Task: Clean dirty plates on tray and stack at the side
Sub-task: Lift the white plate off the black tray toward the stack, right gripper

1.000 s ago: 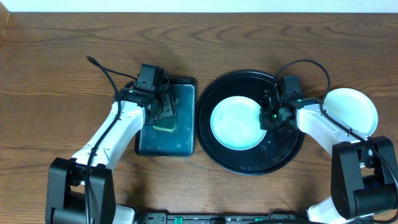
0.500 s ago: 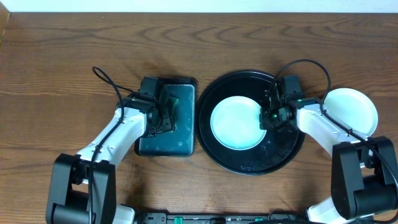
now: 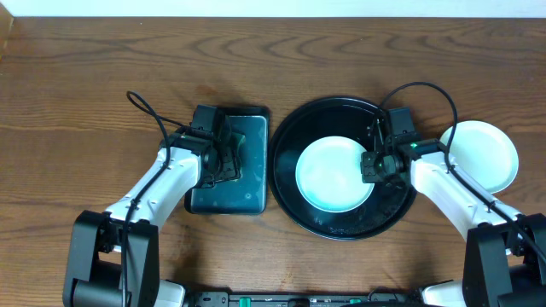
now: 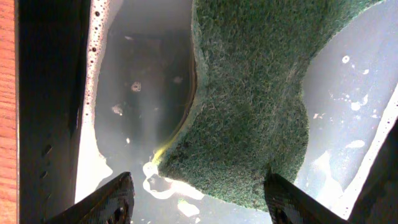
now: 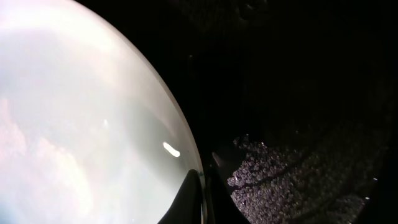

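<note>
A pale mint plate (image 3: 333, 175) lies on the round black tray (image 3: 341, 232), with no marks showing on it. My right gripper (image 3: 373, 165) is shut on its right rim. In the right wrist view the plate (image 5: 81, 124) fills the left, my right gripper (image 5: 202, 199) pinches its edge, and the wet tray floor (image 5: 298, 93) is behind. A white plate (image 3: 482, 153) rests on the table right of the tray. My left gripper (image 3: 223, 162) hangs open, low over the green sponge (image 4: 249, 106), its fingertips (image 4: 115, 199) either side of the sponge's near end.
The sponge sits in a rectangular teal tray (image 3: 247, 192) holding soapy water, just left of the black tray. A black cable (image 3: 145, 107) loops over the table behind the left arm. Bare wooden table lies to the far side and far left.
The right gripper has dragged the mint plate a little to the right and toward the front of the tray. The left gripper dropped lower over the sponge, then held still.
</note>
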Tool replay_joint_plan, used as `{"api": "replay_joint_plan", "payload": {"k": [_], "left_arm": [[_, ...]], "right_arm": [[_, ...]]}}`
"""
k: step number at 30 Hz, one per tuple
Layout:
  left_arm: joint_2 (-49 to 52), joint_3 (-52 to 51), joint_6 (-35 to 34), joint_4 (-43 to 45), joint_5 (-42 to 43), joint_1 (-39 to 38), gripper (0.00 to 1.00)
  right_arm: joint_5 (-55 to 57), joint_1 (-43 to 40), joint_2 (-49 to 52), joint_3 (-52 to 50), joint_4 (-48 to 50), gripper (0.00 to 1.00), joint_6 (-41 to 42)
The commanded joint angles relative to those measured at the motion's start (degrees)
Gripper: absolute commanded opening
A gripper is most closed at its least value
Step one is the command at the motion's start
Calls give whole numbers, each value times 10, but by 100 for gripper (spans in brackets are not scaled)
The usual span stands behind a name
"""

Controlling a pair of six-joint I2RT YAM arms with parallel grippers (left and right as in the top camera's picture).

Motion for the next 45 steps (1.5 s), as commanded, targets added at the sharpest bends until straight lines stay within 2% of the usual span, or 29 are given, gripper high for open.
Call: {"api": "replay_joint_plan", "payload": {"k": [1, 7, 19, 24, 27, 29, 35, 39, 45], "left_arm": [[4, -4, -1, 0, -1, 2, 69], [4, -4, -1, 0, -1, 2, 69], [4, -4, -1, 1, -1, 2, 69], [4, -4, -1, 0, -1, 2, 69], [4, -4, -1, 1, -1, 2, 70], [4, -4, -1, 1, -1, 2, 74], [4, -4, -1, 2, -1, 2, 74], [4, -4, -1, 3, -1, 2, 75], [4, -4, -1, 3, -1, 2, 74]], "right_arm": [[37, 10, -16, -3, -3, 1, -8], [47, 12, -59, -3, -9, 1, -8], [202, 18, -169, -3, 5, 1, -8], [238, 32, -184, -2, 15, 1, -28], [291, 50, -184, -2, 17, 1, -28], [331, 64, -184, -2, 19, 1, -28], [437, 116, -184, -2, 45, 1, -29], [493, 152, -184, -2, 87, 1, -68], [556, 204, -184, -2, 158, 1, -207]]}}
